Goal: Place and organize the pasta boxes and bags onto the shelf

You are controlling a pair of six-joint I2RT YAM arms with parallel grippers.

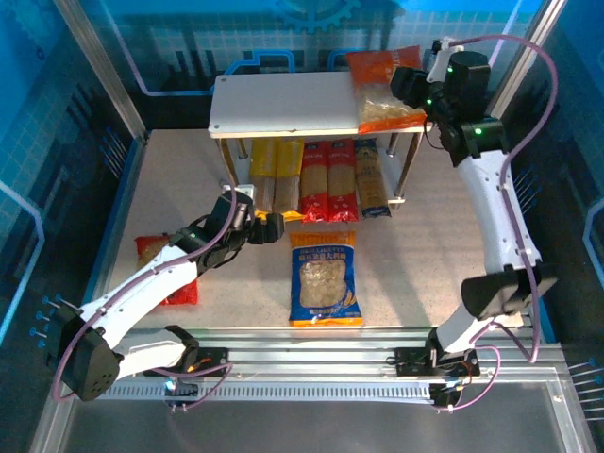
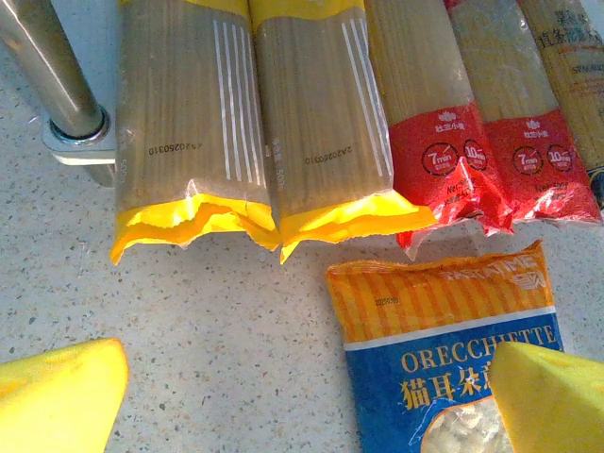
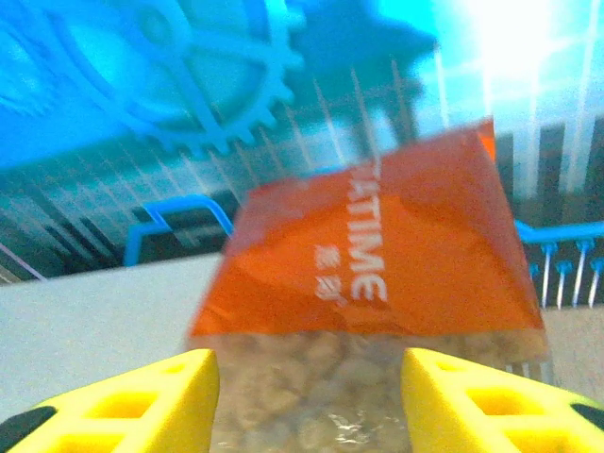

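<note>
The shelf's top board (image 1: 283, 104) carries the orange bag (image 1: 382, 90) at its right end. My right gripper (image 1: 415, 94) is at that bag's right side. Its yellow fingers stand open on either side of the orange bag's (image 3: 377, 255) clear lower part. Under the board lie the pasta boxes side by side: two yellow (image 1: 276, 175), two red (image 1: 327, 179), one blue (image 1: 372, 179). The blue bag with orange edges (image 1: 326, 278) lies flat in front of them. My left gripper (image 1: 269, 226) hovers open over bare table, between the yellow packs (image 2: 255, 123) and the blue bag (image 2: 444, 330). The red bag (image 1: 165, 269) lies partly under my left arm.
A shiny shelf leg with its foot (image 2: 71, 123) stands just left of the yellow packs. Glass and metal-frame walls (image 1: 104, 85) close in the table on the left, right and back. The left part of the top board is bare.
</note>
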